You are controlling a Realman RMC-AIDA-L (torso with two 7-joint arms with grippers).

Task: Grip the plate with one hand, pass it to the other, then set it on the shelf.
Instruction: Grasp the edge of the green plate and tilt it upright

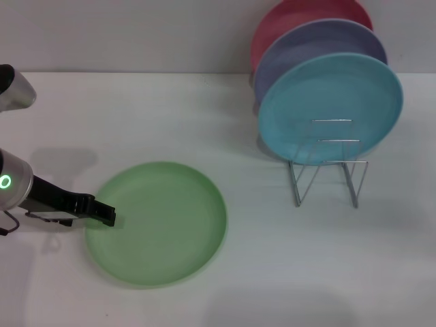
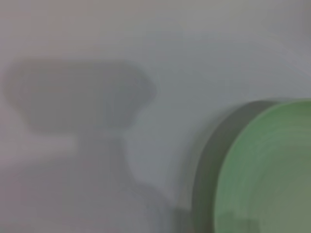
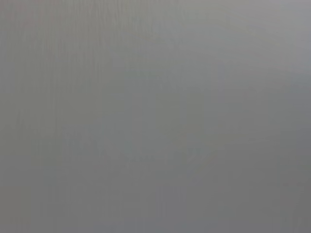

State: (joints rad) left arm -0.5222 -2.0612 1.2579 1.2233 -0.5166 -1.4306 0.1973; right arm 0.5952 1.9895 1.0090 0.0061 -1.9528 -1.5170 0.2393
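Note:
The light green plate (image 1: 160, 221) lies flat on the white table (image 1: 136, 116), left of centre. My left gripper (image 1: 103, 212) comes in from the left edge, low over the table, and its black tip is at the plate's left rim. The left wrist view shows the plate's rim (image 2: 262, 170) with a dark shadow beside it and none of the gripper itself. The silver wire shelf (image 1: 327, 167) stands at the right with empty loops at its front. My right gripper is out of view, and its wrist view shows only plain grey.
On the shelf stand a turquoise plate (image 1: 330, 105), a lavender plate (image 1: 320, 48) behind it and a red plate (image 1: 300, 17) at the back. A second silver arm segment (image 1: 13, 88) shows at the far left.

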